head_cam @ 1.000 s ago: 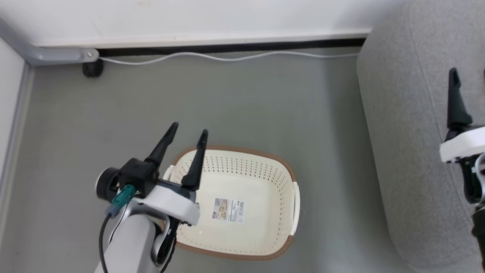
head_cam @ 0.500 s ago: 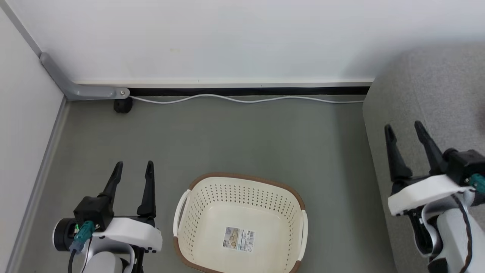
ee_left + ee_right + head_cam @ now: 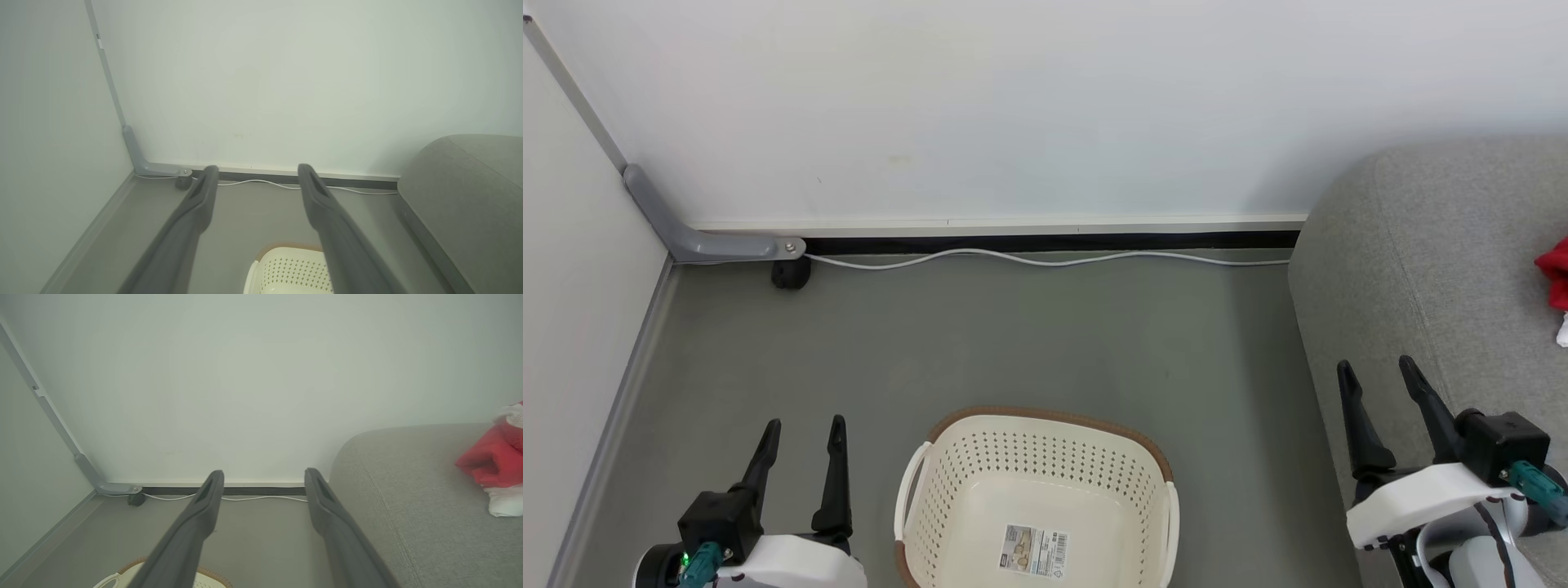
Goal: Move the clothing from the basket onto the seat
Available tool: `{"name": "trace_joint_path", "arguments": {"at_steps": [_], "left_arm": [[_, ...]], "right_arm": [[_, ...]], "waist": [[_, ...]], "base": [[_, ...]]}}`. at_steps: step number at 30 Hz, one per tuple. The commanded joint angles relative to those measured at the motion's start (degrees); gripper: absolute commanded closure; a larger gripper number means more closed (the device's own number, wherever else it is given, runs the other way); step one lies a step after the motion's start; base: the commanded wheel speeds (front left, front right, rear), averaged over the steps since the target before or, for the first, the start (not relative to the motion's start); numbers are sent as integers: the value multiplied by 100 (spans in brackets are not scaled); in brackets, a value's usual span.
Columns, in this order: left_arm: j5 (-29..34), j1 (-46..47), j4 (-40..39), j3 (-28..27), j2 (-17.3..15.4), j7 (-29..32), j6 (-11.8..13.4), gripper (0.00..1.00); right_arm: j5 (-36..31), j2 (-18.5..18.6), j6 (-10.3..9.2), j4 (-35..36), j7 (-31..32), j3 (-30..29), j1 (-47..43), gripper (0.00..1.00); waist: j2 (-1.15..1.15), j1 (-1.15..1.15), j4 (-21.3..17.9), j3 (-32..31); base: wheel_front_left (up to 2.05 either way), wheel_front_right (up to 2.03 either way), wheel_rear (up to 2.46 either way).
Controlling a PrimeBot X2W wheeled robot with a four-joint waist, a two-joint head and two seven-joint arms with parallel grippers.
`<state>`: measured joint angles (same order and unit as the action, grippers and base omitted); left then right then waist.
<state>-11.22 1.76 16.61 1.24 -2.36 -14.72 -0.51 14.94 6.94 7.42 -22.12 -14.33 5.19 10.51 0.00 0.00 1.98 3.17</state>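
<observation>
**Head view.** The oval cream plastic laundry basket (image 3: 1054, 414), with perforated sides and a brown woven-look rim, stands on the grey floor (image 3: 1013, 343) at the lower centre of the frame. A barcode label (image 3: 1034, 551) lies on its bare bottom.

The soft red garments with white parts (image 3: 1555, 268) lie at the right edge of the frame on the large grey woven-fabric sofa seat (image 3: 1413, 269), well apart from the laundry basket.

The left hand (image 3: 805, 426) sits at the lower left, just beside the basket's left white handle (image 3: 907, 494). Its two dark fingers are parted and empty.

The right hand (image 3: 1374, 366) sits at the lower right, over the near edge of the sofa seat. Its fingers are likewise parted and empty.

A white cable (image 3: 1045, 260) runs along the foot of the white wall (image 3: 1045, 106).

**Right wrist view.** The garments (image 3: 490, 459) form a bunched heap at the right edge of the frame, resting on the sofa seat (image 3: 408, 490).
</observation>
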Motion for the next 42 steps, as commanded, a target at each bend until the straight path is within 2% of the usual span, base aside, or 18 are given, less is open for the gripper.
{"name": "trace_joint_path", "arguments": {"at_steps": [1, 11, 32, 33, 34, 39, 42], "left_arm": [[-54, 45, -157, -170, -53, -28, -25, 0], [-68, -88, -114, -174, -52, -28, -94, 0], [-63, -186, -67, -180, -52, -28, -183, 0], [-111, -186, -68, -193, -52, -28, -186, 100], [-96, -278, 160, -4, 6, 15, -169, 100], [-228, -296, 330, -31, 36, 67, -178, 100], [-423, -275, 319, -56, 34, 126, -191, 100]], "right_arm": [[-64, -3, 7, 183, -67, 64, 7, 0], [-197, -111, 7, 215, -67, -230, -159, 0], [-243, -180, 7, 62, -67, -309, -261, 0], [-238, -177, 7, 58, -67, -316, -257, 100], [-168, -243, 0, -136, 19, -439, -368, 100], [-40, -307, 0, -280, 74, -461, -465, 100], [151, -310, 0, -253, 131, -484, -463, 100]], "waist": [[0, 0, -15, -32], [0, 0, -71, -183], [0, 0, -157, -333], [0, 0, -155, -337], [0, 0, -157, -336], [0, 1, -158, -336], [0, 9, -159, -343]], "base": [[0, 0, 0], [0, 0, 0], [0, 0, 0], [0, 0, 0], [0, 0, 0], [0, 0, 0], [0, 0, 0]]}}
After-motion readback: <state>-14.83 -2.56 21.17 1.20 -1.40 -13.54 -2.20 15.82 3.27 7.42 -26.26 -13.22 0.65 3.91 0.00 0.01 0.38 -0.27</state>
